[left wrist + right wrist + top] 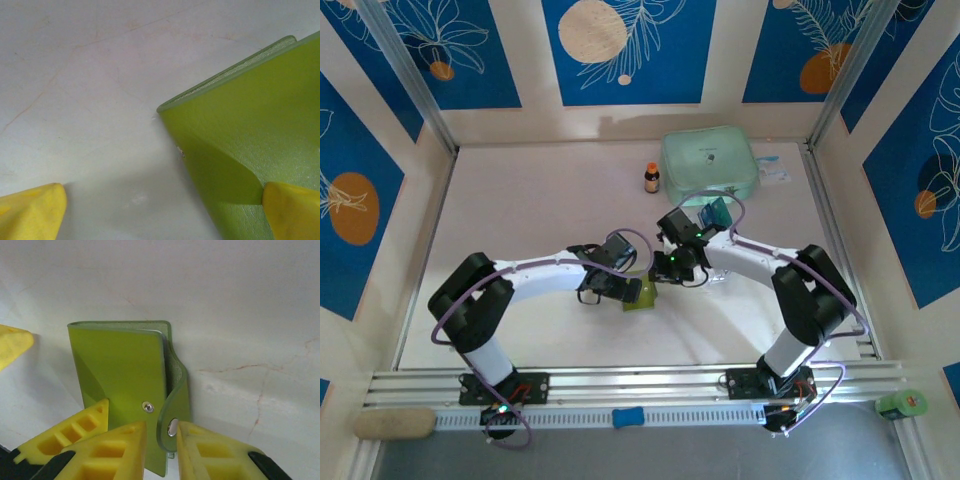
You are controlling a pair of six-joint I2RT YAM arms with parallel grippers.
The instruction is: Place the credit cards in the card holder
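Observation:
The olive-green card holder [120, 375] lies folded shut on the white table, also seen as card holder [640, 294] between the two arms. Its strap [172, 415] curls loose off the snap stud. My right gripper [162, 427] stands slightly open around that strap tab, its right finger touching the snap. My left gripper [164, 200] is wide open; one yellow fingertip [292, 210] rests on the holder's cover [250, 135], the other on bare table. A teal-blue credit card [717, 211] shows behind the right wrist; I cannot tell what it rests on.
A large mint-green zip case [708, 165] sits at the back, with a small brown bottle [652, 178] to its left and a clear plastic bag [775, 170] to its right. Walls close in the table on three sides.

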